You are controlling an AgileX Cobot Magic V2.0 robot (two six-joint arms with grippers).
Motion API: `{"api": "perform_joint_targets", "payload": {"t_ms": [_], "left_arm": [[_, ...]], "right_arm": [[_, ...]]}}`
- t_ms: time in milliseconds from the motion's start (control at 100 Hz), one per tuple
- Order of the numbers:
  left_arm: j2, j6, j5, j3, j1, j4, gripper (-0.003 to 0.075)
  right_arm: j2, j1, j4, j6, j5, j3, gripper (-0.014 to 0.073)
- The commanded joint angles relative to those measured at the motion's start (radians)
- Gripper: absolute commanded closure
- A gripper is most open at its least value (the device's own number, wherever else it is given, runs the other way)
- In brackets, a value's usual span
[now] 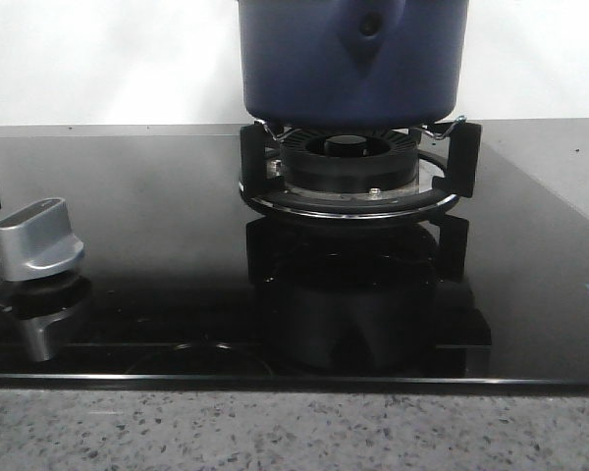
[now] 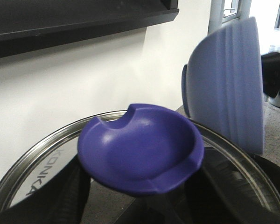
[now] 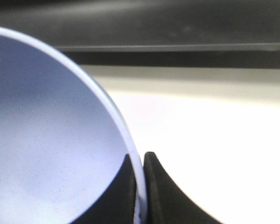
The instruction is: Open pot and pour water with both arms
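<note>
The dark blue pot [image 1: 353, 59] fills the top of the front view, its base just over the burner grate [image 1: 348, 204]; I cannot tell if they touch. A teardrop bump with a dark hole [image 1: 370, 25] faces me. My right gripper [image 3: 139, 186] is shut on the rim of a pale blue container, one finger inside and one outside. My left gripper [image 2: 147, 205] is shut on the stem under the blue dished knob [image 2: 140, 149] of the glass lid [image 2: 42, 163], held away from the pot [image 2: 224, 84]. Neither gripper shows in the front view.
The grate sits on a black glass hob [image 1: 157, 196] with a silver control knob [image 1: 37, 240] at the left. A speckled stone counter edge [image 1: 275, 432] runs along the front. A white wall stands behind and a dark shelf [image 2: 84, 23] hangs above.
</note>
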Motion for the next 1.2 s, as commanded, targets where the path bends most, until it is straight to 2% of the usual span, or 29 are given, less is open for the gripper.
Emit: {"api": "perform_joint_targets", "payload": {"t_ms": [0,200,350,470,580,690,930,1190], "left_arm": [[-0.057,-0.008,0.016,-0.041,0.001,-0.114,0.0497],[-0.057,-0.008,0.069,-0.041,-0.023,-0.127,0.0497],[-0.057,-0.008,0.07,-0.041,-0.073,-0.127,0.0497],[-0.057,-0.008,0.068,-0.041,-0.11,-0.127,0.0497],[-0.057,-0.008,0.061,-0.041,-0.142,-0.127,0.0497],[-0.057,-0.008,0.058,-0.041,-0.177,-0.127,0.0497],[-0.057,-0.001,0.009,-0.041,-0.263,-0.127,0.0497],[-0.052,0.0,-0.026,-0.041,-0.313,-0.127,0.0497]], "right_arm": [[-0.075,-0.037,0.033,-0.003,0.178,-0.116,0.065],[-0.087,-0.173,0.059,-0.002,0.786,-0.353,0.065],[-0.087,-0.303,0.059,-0.002,1.104,-0.428,0.065],[-0.083,-0.423,0.059,-0.002,1.291,-0.415,0.065],[-0.069,-0.522,0.071,-0.002,1.334,-0.364,0.065],[-0.051,-0.575,0.079,-0.01,1.335,-0.287,0.065],[0.0,-0.591,0.129,-0.038,1.285,-0.137,0.065],[0.042,-0.606,0.129,-0.039,1.241,-0.102,0.065]]}}
